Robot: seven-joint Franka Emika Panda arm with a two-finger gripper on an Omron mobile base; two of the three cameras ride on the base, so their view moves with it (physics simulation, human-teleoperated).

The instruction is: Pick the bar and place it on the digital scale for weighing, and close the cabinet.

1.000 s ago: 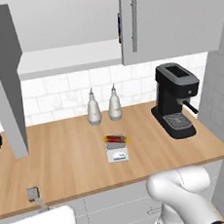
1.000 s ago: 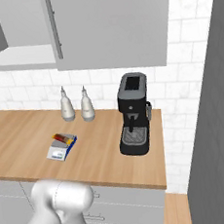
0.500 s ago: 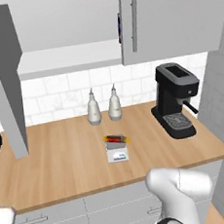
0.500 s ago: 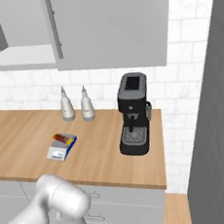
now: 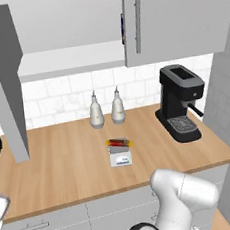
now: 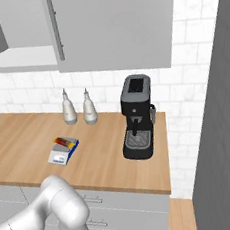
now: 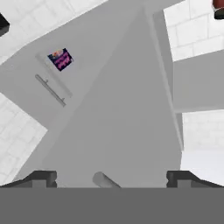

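Here yellow-orange bar (image 5: pixel 119 142), red-brown middle, lies atop digital scale (image 5: pixel 120 157).

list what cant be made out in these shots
- Digital scale display: too small to read in either base view.
- Printed box in the cabinet: print too small and blurred in the hand view; only an edge shows past the shut door in the left base view.
- Hand: fingertips wide apart, bases cut off by the bottom edge.

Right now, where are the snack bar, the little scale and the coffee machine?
the bar (image 5: pixel 119 142), left base view, on its red-brown middle.
the digital scale (image 5: pixel 121 159), left base view, on its white front.
the coffee machine (image 6: pixel 137 117), right base view, on its black front.
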